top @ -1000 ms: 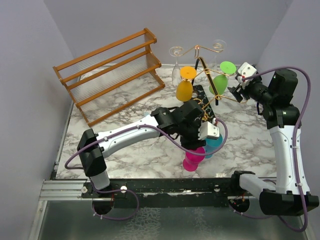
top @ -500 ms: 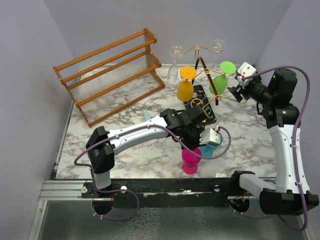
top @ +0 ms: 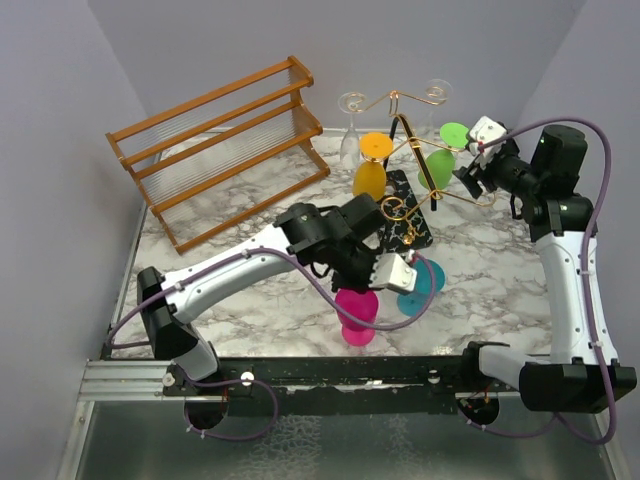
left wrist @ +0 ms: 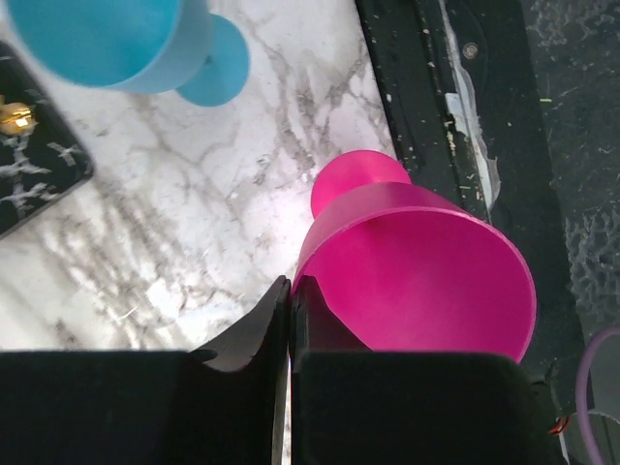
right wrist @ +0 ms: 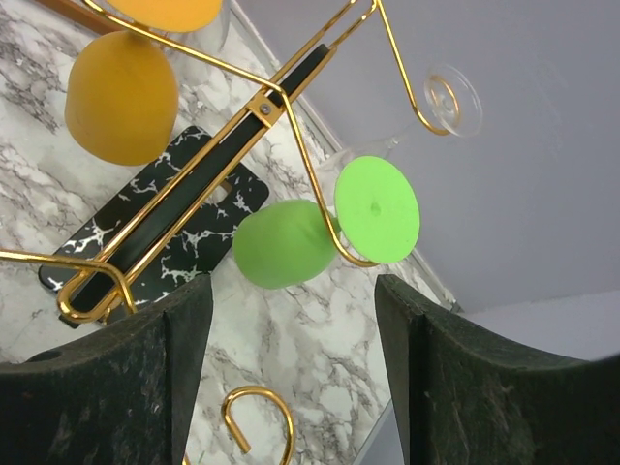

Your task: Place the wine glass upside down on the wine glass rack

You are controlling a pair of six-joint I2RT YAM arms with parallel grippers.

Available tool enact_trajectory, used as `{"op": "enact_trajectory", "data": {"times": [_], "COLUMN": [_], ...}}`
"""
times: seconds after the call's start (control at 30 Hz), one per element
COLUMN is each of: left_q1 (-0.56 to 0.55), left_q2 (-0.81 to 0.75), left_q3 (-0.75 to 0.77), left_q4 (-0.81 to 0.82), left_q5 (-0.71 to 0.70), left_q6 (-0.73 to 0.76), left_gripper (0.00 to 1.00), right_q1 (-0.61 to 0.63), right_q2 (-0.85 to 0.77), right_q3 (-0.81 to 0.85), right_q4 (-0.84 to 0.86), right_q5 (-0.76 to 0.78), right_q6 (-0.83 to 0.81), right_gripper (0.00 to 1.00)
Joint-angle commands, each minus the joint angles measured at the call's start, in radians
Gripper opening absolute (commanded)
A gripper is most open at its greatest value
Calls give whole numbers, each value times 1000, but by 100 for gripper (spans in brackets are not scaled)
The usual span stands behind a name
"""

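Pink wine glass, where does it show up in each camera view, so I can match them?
Top external: pink wine glass low centre, left of the teal glass.
Left wrist: lower right, bowl mouth facing the camera.
Right wrist: not in it.
Shared landmark: the rack's black veined base.

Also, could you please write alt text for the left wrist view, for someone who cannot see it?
The left gripper pinches the rim of a pink wine glass, seen against the marble table. A blue wine glass shows at top left, and a corner of the rack's black base at the left edge.
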State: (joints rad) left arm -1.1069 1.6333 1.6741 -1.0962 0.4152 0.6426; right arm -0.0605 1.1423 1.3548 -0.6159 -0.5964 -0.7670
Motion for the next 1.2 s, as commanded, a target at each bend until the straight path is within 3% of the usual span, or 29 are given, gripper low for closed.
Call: {"op": "enact_trajectory", "data": {"times": [0.0,0.17,0.43,0.63,0.7,0.77,0.87,1.17], "left_q1": [76,228,576,898,988,1063,1127,1139], "left_q2": [-74,-134,-264,-326,-342,-366,-395,-378], "left_q3": [85,193,293,333,331,288,223,176], "left_q4": [-81,-142,-137,40,136,271,444,807], "left_q5": [72,188,357,532,587,649,651,533], "left_q6": [47,48,-17,-234,-342,-512,-700,-1089], "left_gripper": [0,0,0,0,0,0,0,0], "right_q1": [-5,-5,-5,-5,-6,-6,-5,-5], "right_q2": [49,114,173,159,148,142,142,142], "right_q3": [100,220,326,297,277,269,274,319], "right_q4": [-29,-91,-143,-91,-42,-18,-10,-130], "right_q5": [17,31,-11,-64,-85,-120,-190,-501], "right_q6": [-10,46,115,156,201,219,222,162], "right_gripper": [68,70,74,88,100,100,100,100]}}
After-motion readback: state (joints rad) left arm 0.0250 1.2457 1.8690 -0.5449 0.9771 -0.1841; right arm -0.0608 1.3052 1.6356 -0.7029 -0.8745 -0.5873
